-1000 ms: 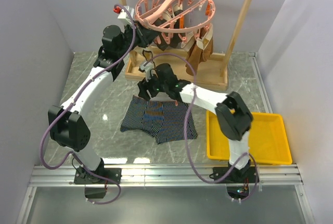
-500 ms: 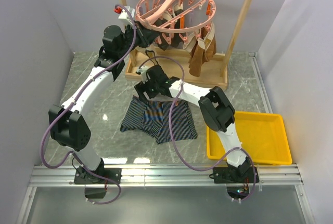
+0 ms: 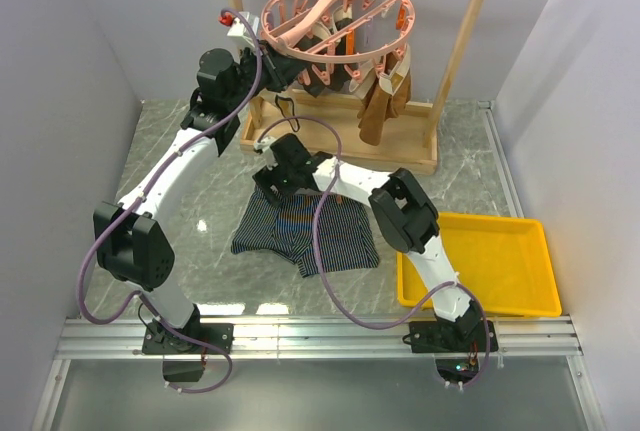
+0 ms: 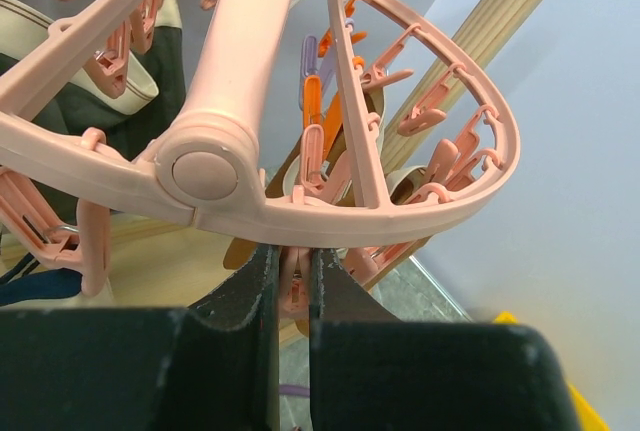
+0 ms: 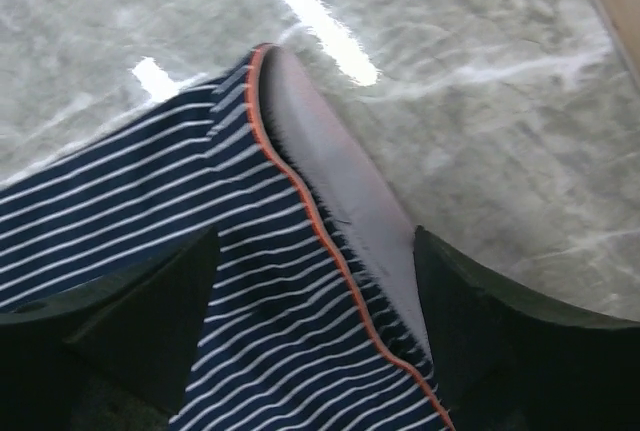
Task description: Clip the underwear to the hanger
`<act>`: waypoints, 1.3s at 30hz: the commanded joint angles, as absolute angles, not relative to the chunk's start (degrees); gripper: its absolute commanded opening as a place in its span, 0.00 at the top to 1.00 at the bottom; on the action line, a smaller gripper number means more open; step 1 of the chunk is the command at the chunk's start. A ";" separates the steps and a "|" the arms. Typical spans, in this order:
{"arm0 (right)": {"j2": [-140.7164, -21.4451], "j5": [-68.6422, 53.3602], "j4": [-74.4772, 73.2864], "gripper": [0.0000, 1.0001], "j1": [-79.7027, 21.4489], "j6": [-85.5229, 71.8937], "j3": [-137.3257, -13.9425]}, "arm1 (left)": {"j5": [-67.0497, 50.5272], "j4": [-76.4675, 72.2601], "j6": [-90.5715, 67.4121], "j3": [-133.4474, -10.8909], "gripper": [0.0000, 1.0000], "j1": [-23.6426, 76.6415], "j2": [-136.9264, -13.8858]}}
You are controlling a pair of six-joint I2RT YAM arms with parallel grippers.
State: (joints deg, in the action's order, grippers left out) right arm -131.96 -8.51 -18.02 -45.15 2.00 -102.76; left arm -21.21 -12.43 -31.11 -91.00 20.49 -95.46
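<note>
The navy striped underwear [image 3: 305,233] lies flat on the marble table. In the right wrist view its stripes [image 5: 190,191] and grey, orange-edged waistband [image 5: 345,186] fill the lower left of the frame. My right gripper [image 3: 270,177] is open at the waistband's far left corner, and its jaws straddle the band [image 5: 315,246]. The pink round hanger [image 3: 335,13] hangs from the wooden rack. My left gripper [image 3: 268,63] is at its left rim. In the left wrist view it is shut [image 4: 291,286] on a pink peg [image 4: 293,291] under the ring [image 4: 390,216].
The wooden rack [image 3: 455,61] stands on a wooden base [image 3: 400,156] at the back. Tan and dark garments [image 3: 380,101] hang from the hanger. A yellow tray [image 3: 500,261] sits at the front right. Grey walls close both sides.
My right gripper has come down onto the waistband at the underwear's far left corner. My left gripper has stayed at the hanger's rim.
</note>
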 commanded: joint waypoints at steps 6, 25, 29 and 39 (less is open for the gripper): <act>-132.55 -3.43 -27.07 0.45 -47.11 3.34 -108.11 | -21.18 -15.82 -31.73 -92.46 1.00 19.60 -95.01; -131.04 2.11 -22.85 0.16 -48.52 4.04 -108.36 | -22.15 -16.52 -32.61 -91.85 1.00 19.42 -95.10; -134.46 2.20 -26.18 0.14 -48.43 4.22 -113.10 | -22.15 -16.35 -32.34 -91.76 1.00 19.42 -94.84; -138.78 0.17 -32.95 0.24 -47.29 3.87 -117.07 | -22.24 -16.35 -32.34 -91.41 1.00 18.90 -94.83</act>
State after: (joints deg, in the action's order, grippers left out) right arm -137.03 0.49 -28.88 -47.81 3.73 -114.59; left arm -22.46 -12.67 -31.20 -91.00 19.35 -95.46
